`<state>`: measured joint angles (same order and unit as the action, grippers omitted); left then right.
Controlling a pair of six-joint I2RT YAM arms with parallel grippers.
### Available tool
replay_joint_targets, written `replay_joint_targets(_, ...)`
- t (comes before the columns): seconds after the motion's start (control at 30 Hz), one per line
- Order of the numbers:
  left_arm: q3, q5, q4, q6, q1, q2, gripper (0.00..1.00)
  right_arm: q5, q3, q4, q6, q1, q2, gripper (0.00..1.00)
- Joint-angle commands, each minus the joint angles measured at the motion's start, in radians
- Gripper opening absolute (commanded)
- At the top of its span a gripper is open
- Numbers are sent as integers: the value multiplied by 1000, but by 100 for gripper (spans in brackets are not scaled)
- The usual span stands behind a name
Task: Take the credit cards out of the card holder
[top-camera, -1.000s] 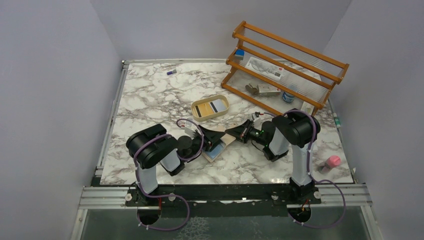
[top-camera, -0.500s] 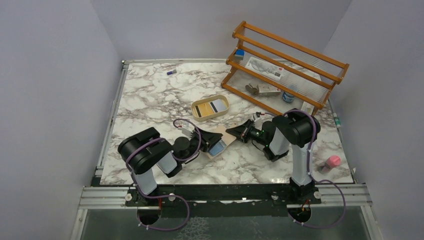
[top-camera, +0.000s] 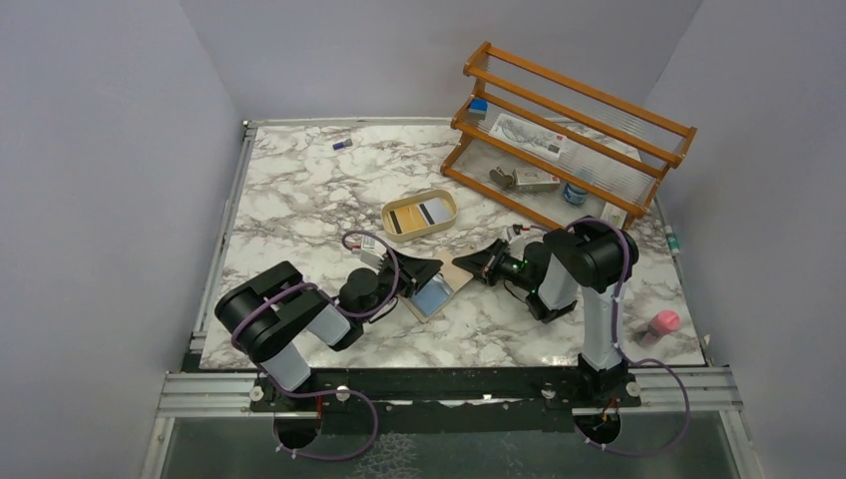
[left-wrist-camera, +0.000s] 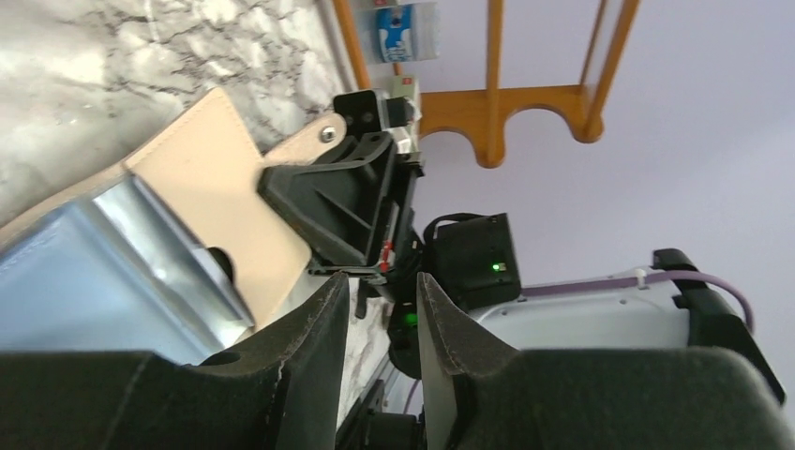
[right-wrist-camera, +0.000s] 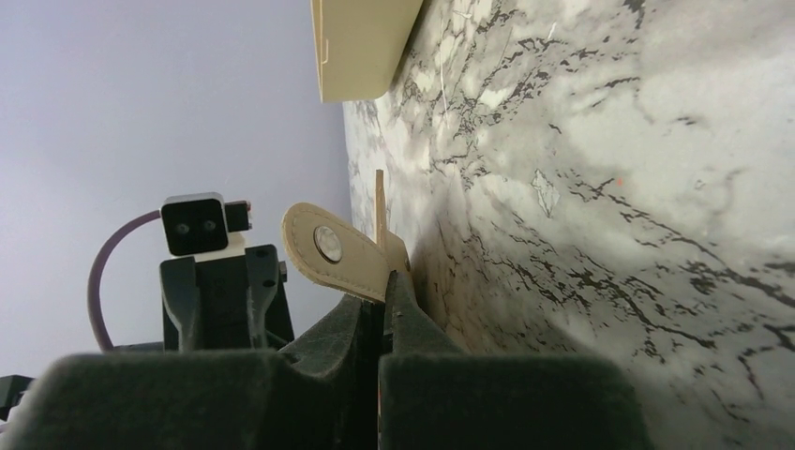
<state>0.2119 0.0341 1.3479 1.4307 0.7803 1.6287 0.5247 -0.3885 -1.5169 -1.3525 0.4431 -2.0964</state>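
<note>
The beige card holder (top-camera: 456, 271) lies open on the marble between my two arms. A pale blue credit card (top-camera: 433, 297) lies in its near half; in the left wrist view this card (left-wrist-camera: 84, 281) sits left of my fingers, beside the beige flap (left-wrist-camera: 202, 178). My left gripper (top-camera: 429, 272) (left-wrist-camera: 382, 279) hovers at the holder's left edge, jaws narrowly apart with nothing between them. My right gripper (top-camera: 469, 263) (right-wrist-camera: 382, 291) is shut on the holder's far edge by the snap tab (right-wrist-camera: 328, 248). No whitish card shows in the holder.
An oval tan tray (top-camera: 446, 207) with two cards in it sits just behind the holder. A wooden rack (top-camera: 569, 120) with small items stands at the back right. A pink object (top-camera: 663, 322) lies at the right edge, a small purple one (top-camera: 342, 145) far back.
My left arm has swung its elbow out to the left and its jaws have narrowed. The right gripper has kept its hold on the card holder.
</note>
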Motion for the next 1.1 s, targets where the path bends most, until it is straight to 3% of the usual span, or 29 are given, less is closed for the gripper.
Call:
replay_joint_targets(0.0,21,6,-156,-13,17,-44,34,-17,10,-269,13,-4,-14,1)
replay_joint_targets(0.47,15,78,-217,81,46,30,35,-14,5,-269,10,-3,-13,1)
replay_joint_targets(1.07,71,141,-155,108,46,148,35,-15,8,-269,10,-4,-6,1)
